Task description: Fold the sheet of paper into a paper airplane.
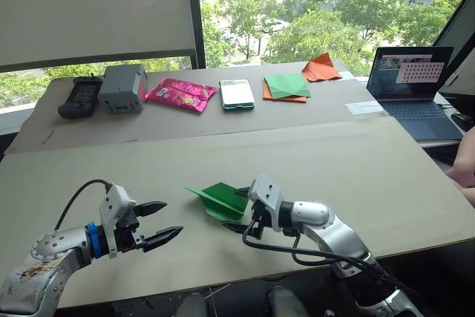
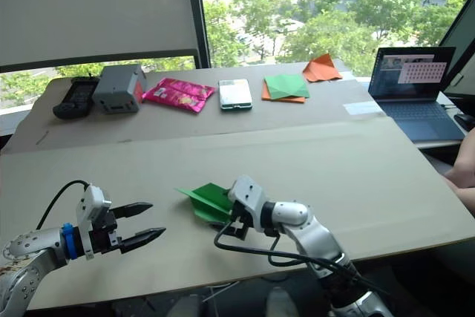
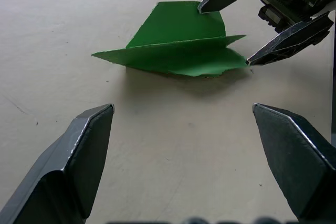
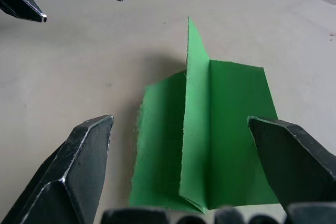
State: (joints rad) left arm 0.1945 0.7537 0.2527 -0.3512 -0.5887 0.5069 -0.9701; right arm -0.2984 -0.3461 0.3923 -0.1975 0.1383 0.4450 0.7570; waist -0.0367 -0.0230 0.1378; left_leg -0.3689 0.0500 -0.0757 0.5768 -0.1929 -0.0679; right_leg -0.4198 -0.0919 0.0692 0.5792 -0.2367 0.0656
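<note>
**A:** Where's the paper now?

**B:** Lower middle of the head view. The paper airplane (image 1: 220,200) lies on the pale tabletop (image 1: 356,168), already a pointed dart with its nose toward the left of the frame and a raised fin along the middle.

**A:** So the folding's done?

**B:** Looks mostly done to me. Wings and centre fin are there; the rear edge looks a bit uneven in the right wrist view. At most I'd guess some crease tidying or a wing adjustment is left.

**A:** And the grippers?

**B:** The right gripper (image 1: 243,209) is just at the plane's tail, fingers spread on either side of the rear edge, gripping nothing as far as I can tell. The left gripper (image 1: 159,222) sits apart from the nose, toward the lower left, fingers also spread wide and empty.

**A:** What else is on the surface?

**B:** Along the far edge, upper part of the frame: a black controller (image 1: 80,96), a grey box (image 1: 122,87), a pink packet (image 1: 180,93), a phone (image 1: 237,93), a lighter green paper square (image 1: 286,85) on an orange sheet, and an orange folded shape (image 1: 320,68). A laptop (image 1: 414,83) is open at upper right.

**A:** The room?

**B:** Big windows behind, trees outside, a blind (image 1: 96,9) drawn at upper left.
</note>
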